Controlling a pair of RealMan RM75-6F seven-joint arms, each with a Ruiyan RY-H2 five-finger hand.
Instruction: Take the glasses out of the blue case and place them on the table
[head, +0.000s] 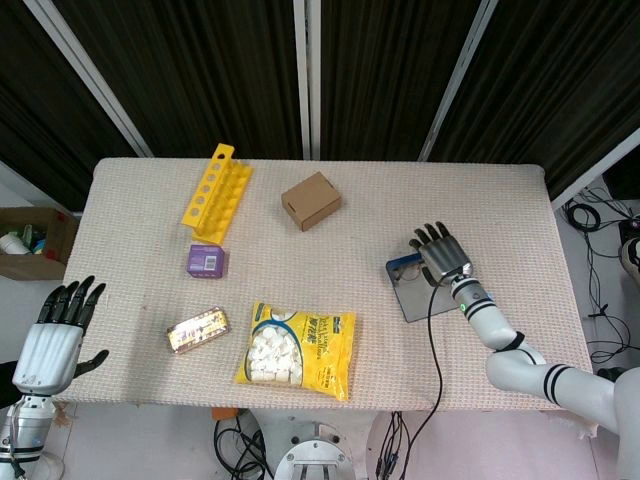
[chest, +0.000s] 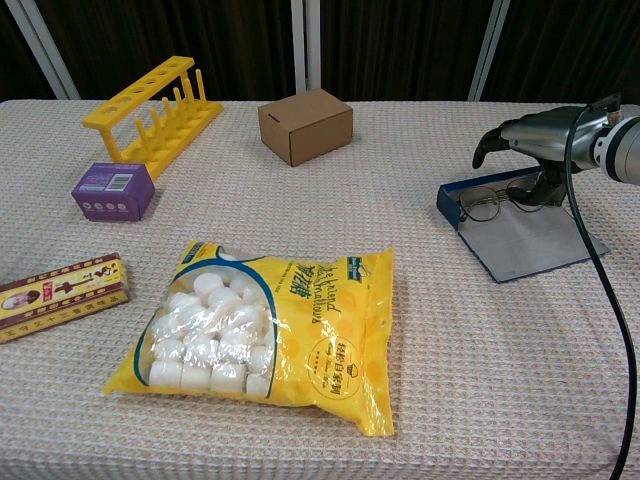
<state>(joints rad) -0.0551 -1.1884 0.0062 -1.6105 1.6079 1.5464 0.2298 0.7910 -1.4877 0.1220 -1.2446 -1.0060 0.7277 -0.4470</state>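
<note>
The blue case (chest: 530, 245) lies open on the right side of the table, its grey inner flap spread toward the front. Thin wire-framed glasses (chest: 485, 203) rest inside it along the blue back edge. My right hand (chest: 540, 135) hovers over the case's far right part, fingers arched downward and the thumb reaching down by the glasses' right end; no grip shows. In the head view the right hand (head: 440, 255) covers the back of the case (head: 420, 295). My left hand (head: 60, 330) hangs off the table's front left corner, fingers spread, holding nothing.
A yellow rack (head: 215, 190) and a cardboard box (head: 311, 200) stand at the back. A purple box (head: 205, 260), a red-gold packet (head: 199, 329) and a yellow marshmallow bag (head: 298, 348) lie left of centre. A black cable (head: 432, 330) trails from the right hand.
</note>
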